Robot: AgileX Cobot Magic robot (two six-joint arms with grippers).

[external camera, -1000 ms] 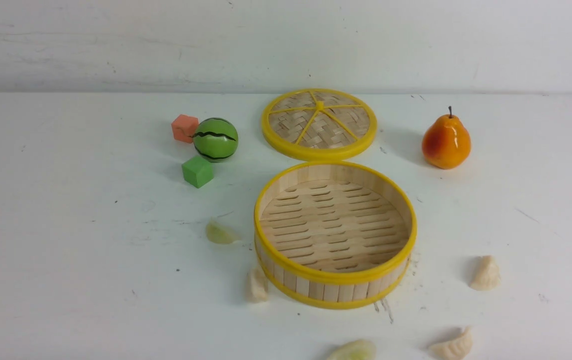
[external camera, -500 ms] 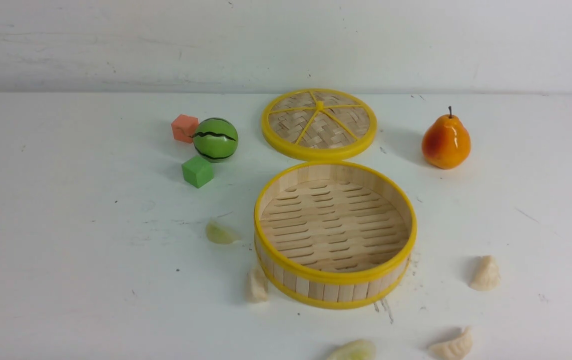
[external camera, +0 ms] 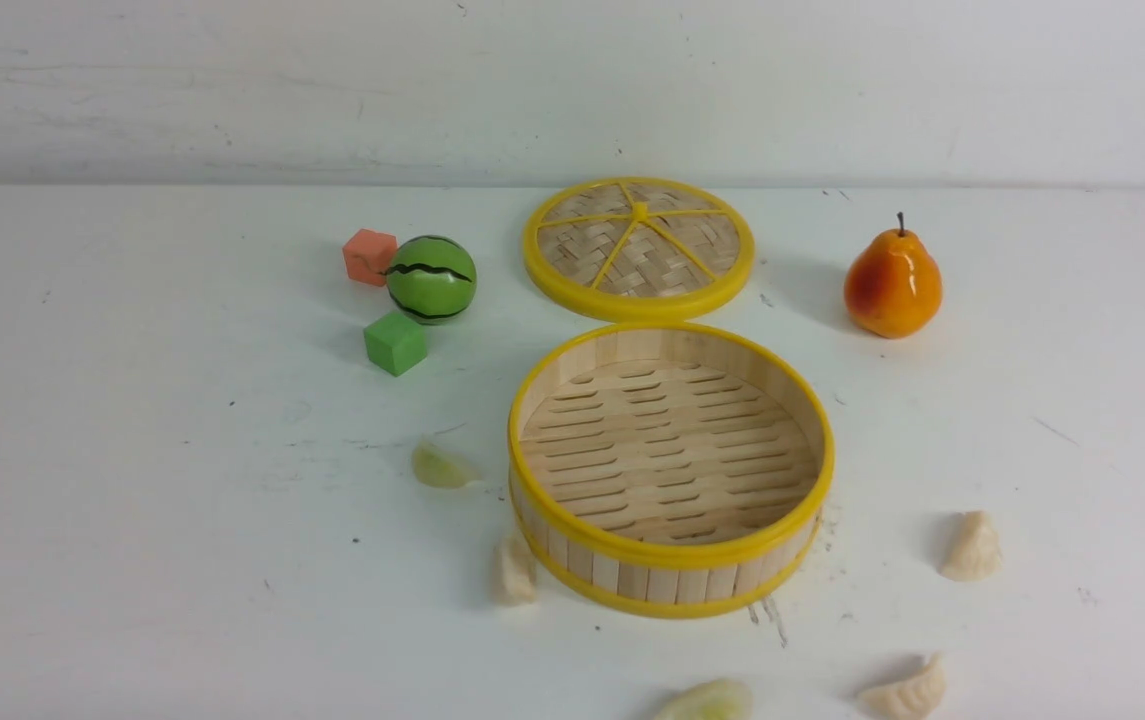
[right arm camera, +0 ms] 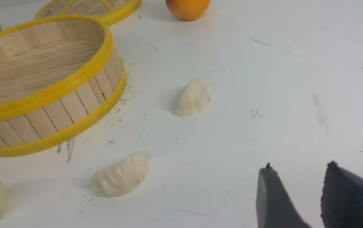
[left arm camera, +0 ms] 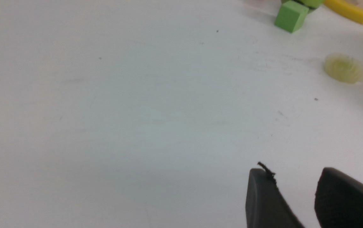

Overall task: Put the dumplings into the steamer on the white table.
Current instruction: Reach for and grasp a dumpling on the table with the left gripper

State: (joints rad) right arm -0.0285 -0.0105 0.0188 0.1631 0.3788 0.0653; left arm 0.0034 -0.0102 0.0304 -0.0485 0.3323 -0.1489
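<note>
The scuffed, specked white table [external camera: 132,560] runs back to a pale wall [external camera: 572,80]. The steamer [external camera: 670,578], round bamboo with yellow rims and a slatted floor, stands ahead of both claws. Five pleated dumplings [external camera: 970,547] lie on the table around it. Cream ones lie ahead of the right claw [right arm camera: 299,166], and a greenish one [left arm camera: 343,68] ahead of the left claw [left arm camera: 292,171]. Both claws are spread, gripping nothing.

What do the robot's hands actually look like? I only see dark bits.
Only the tips show. The left gripper ends in two matte black, wedge-shaped fingers, one with a small frayed wisp at its tip. The right gripper has a like pair, dark grey-black, tapering to small points. No cables, markings or arm links are in view.
</note>
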